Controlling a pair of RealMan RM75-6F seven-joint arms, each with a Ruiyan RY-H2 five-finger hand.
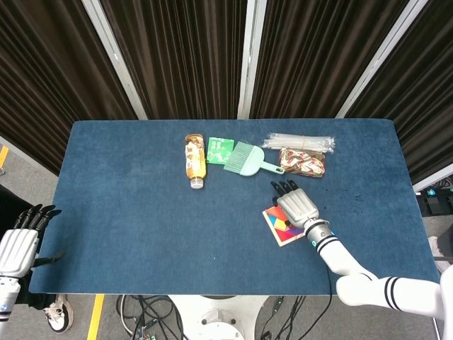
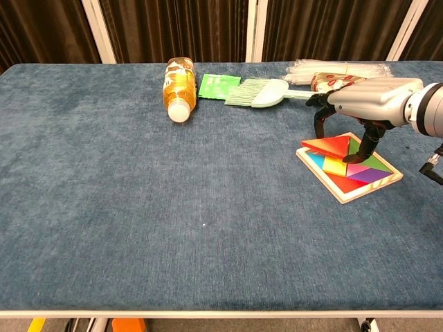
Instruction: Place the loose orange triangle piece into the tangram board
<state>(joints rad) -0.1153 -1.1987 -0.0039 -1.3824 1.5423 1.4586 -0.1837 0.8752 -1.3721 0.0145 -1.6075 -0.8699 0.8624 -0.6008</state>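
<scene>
The orange triangle (image 2: 327, 146) lies tilted on the far-left corner of the tangram board (image 2: 344, 196), over the coloured pieces. My right hand (image 2: 361, 102) arches over it, pinching it between the thumb on its right side and fingers at its far left edge. From the head view the right hand (image 1: 297, 205) covers the far-right part of the board (image 1: 279, 230), and the triangle is partly hidden. My left hand (image 1: 18, 244) hangs off the table's near left corner, fingers apart and holding nothing.
Along the far side lie a bottle (image 2: 178, 83) on its side, a green packet (image 2: 219, 85), a mint brush (image 2: 259, 92), a patterned pouch (image 2: 332, 79) and a clear bundle of straws (image 2: 339, 68). The pouch sits just behind my right hand.
</scene>
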